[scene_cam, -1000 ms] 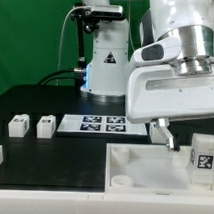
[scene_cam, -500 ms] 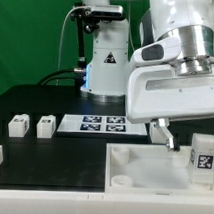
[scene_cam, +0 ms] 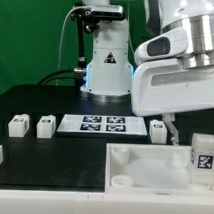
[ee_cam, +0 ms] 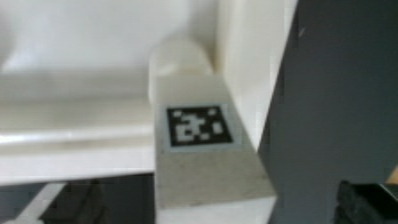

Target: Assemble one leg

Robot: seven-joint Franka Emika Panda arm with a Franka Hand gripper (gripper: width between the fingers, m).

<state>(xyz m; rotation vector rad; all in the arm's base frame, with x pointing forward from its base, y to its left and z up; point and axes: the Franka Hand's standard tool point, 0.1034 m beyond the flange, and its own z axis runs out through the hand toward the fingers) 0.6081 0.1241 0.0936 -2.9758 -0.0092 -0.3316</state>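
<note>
The gripper (scene_cam: 172,135) hung above the far rim of the white tray (scene_cam: 143,158). The wrist view showed its jaws spread wide with nothing gripped. The leg (scene_cam: 203,158) stood upright at the tray's end toward the exterior view's right, lower than the gripper and in line with the gap between its jaws, tag facing the camera. Whether it stood inside the tray or against it could not be determined; no other loose part was seen in the tray.
</note>
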